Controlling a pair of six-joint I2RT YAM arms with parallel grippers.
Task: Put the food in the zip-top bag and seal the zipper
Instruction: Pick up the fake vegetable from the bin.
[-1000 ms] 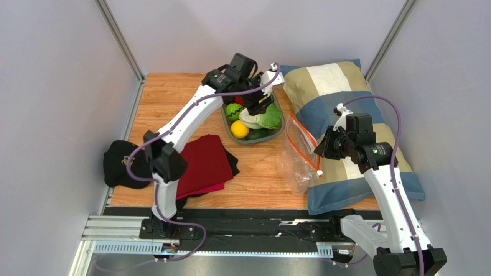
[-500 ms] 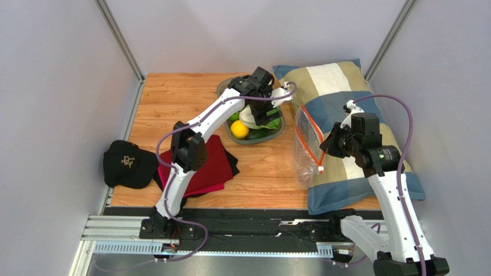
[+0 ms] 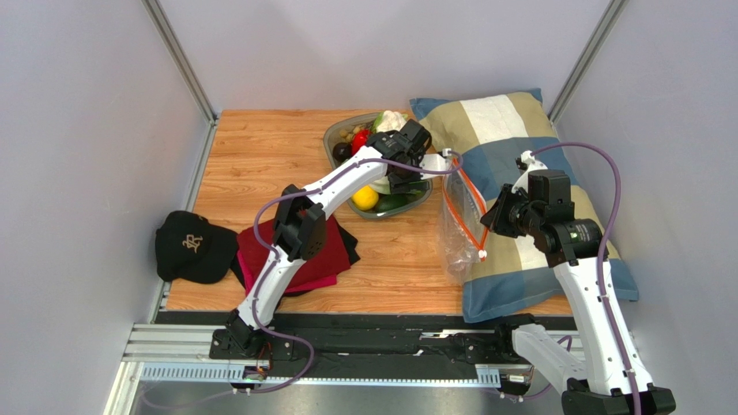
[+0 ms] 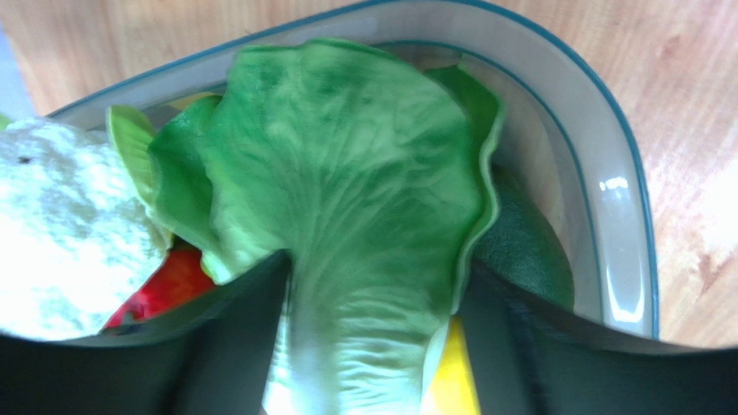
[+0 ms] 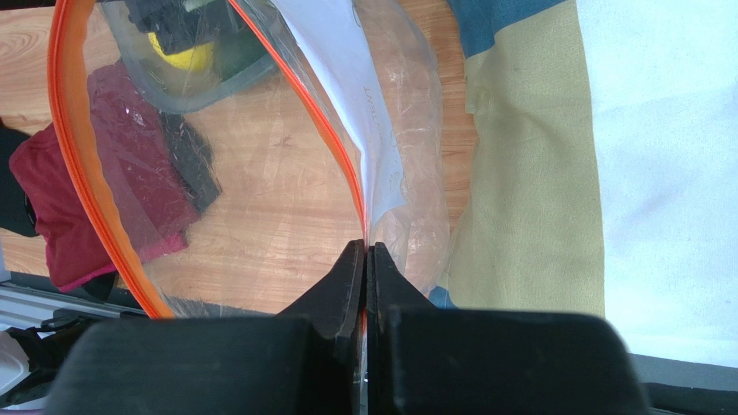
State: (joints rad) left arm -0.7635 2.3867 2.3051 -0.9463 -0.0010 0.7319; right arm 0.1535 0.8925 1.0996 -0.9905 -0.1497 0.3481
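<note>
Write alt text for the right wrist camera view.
The right tool is shut on the edge of a clear bag, whose orange zipper loops open above a wooden table. A striped pillow lies to the right.

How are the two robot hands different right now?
The left gripper is closing on the green cabbage above the grey tray; the right gripper pinches the clear bag at its orange zipper. Left fingers sit apart around the stem; right fingers nearly touch. Only the right holds something.
</note>
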